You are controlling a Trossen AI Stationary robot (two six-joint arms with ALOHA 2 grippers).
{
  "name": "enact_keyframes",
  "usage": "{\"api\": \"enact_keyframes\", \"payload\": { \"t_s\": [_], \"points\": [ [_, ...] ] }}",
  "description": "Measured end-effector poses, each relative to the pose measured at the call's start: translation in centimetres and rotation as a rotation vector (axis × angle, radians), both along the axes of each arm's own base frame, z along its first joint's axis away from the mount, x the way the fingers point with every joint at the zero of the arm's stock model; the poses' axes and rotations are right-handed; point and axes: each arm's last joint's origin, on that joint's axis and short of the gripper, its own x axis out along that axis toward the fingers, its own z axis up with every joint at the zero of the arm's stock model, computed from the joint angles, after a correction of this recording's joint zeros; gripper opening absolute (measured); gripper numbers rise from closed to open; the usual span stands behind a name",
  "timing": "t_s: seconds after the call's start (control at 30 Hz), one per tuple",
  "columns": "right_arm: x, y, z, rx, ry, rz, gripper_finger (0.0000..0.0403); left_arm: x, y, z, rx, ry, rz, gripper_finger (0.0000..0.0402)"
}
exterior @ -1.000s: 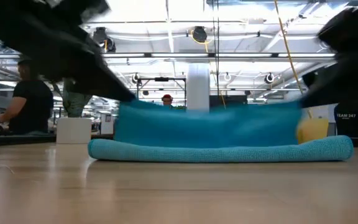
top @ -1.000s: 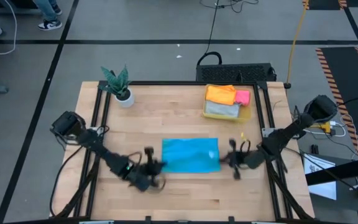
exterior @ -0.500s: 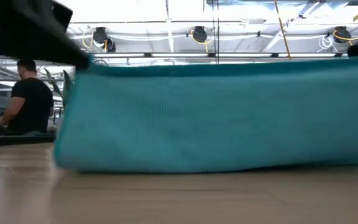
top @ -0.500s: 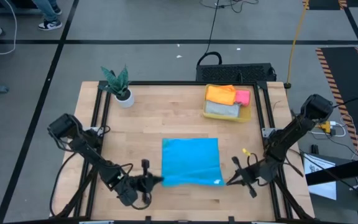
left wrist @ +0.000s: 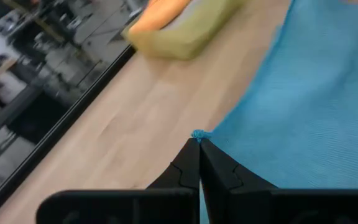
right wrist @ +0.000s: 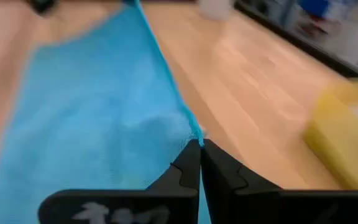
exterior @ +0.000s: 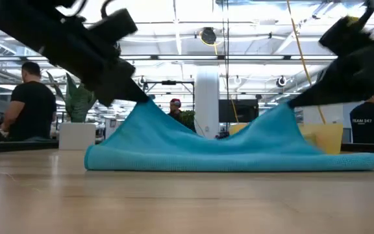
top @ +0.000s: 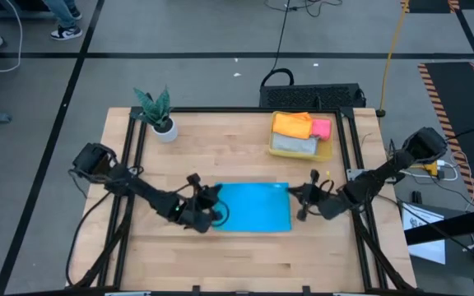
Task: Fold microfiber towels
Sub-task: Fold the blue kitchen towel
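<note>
The blue towel [top: 253, 206] lies at the table's centre, its two far corners lifted into peaks so the top layer can be carried over for a fold. The left gripper [top: 213, 201], at the towel's 9 o'clock, has its fingers pressed together on one corner; the right gripper [top: 297, 198], at 3 o'clock, pinches the other. Holding both corners leaves the edge sagging in the middle. At 1 o'clock, the bin [top: 323, 152] holds the orange [top: 292, 124], pink [top: 321, 128] and grey [top: 293, 145] towels.
</note>
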Motion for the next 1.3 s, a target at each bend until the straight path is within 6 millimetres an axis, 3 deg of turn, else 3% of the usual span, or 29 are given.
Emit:
{"api": "enact_keyframes", "payload": {
  "t_s": [0.17,0.4,0.57,0.87,1.03,1.3],
  "points": [
    [-0.1,-1.6,-0.9,0.026,0.074,-0.117,0.0000,0.3,1.9,-0.3,-0.027,0.003,0.091,0.0002],
    [-0.1,-2.3,-1.3,0.050,0.115,-0.147,0.0000,0.7,2.7,-1.2,-0.103,0.034,0.091,0.0003],
    [0.0,-1.9,-0.9,0.088,0.097,-0.094,0.0000,0.9,2.4,-2.3,-0.086,0.063,0.074,0.0005],
    [-0.9,-1.1,1.5,0.133,-0.012,-0.010,0.0000,1.4,0.1,-0.6,0.042,-0.085,0.035,0.0003],
    [-1.5,-2.3,1.2,0.087,0.011,-0.156,0.0000,1.9,2.2,-0.9,0.032,-0.056,0.089,0.0002],
    [-1.5,-4.3,-1.7,0.115,0.132,-0.289,0.0000,2.8,4.9,-3.5,-0.041,0.016,0.143,0.0003]
  ]
}}
